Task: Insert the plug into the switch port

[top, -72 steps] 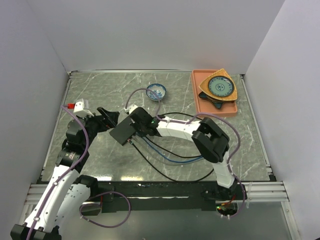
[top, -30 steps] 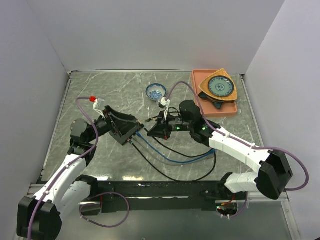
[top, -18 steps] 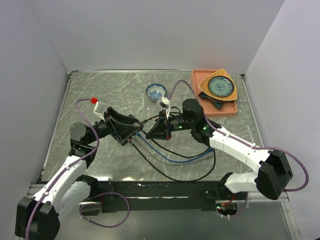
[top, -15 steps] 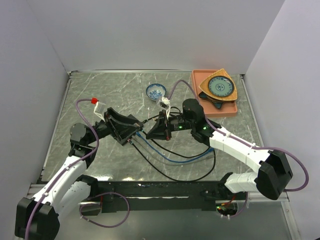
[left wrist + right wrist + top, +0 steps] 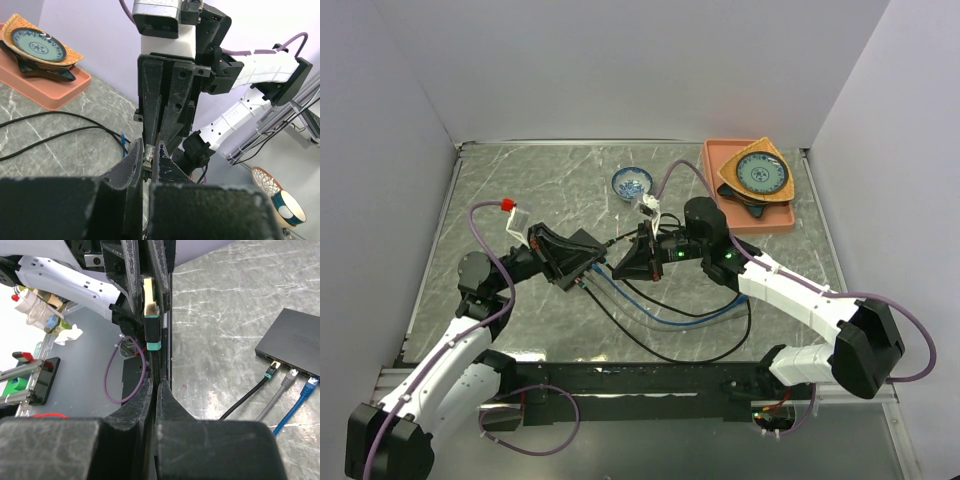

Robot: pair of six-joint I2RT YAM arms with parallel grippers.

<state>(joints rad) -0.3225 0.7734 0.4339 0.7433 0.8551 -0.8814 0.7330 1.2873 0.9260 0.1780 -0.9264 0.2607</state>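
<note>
The plug (image 5: 151,302), gold-tipped with a teal boot, is pinched between the fingertips of my left gripper (image 5: 148,150). It shows there as a small ribbed piece (image 5: 148,154). Its black cable runs straight into my right gripper (image 5: 156,382), whose jaws are shut on the cable. The two grippers meet tip to tip above the table, left gripper (image 5: 600,258) against right gripper (image 5: 618,262). The switch (image 5: 295,335), a flat black box, lies on the marble with black, grey and blue cables in its ports. In the top view the switch (image 5: 585,243) is partly hidden under the left gripper.
Loose black and blue cables (image 5: 660,318) loop over the table in front of the switch. A small blue bowl (image 5: 632,182) stands behind the grippers. An orange tray (image 5: 718,205) with stacked plates sits at the back right. White walls close in three sides.
The left gripper's jaws, open a second ago, have closed on the plug. The left arm has reached in toward the right gripper. The right arm has moved up and sideways, still on the cable.
</note>
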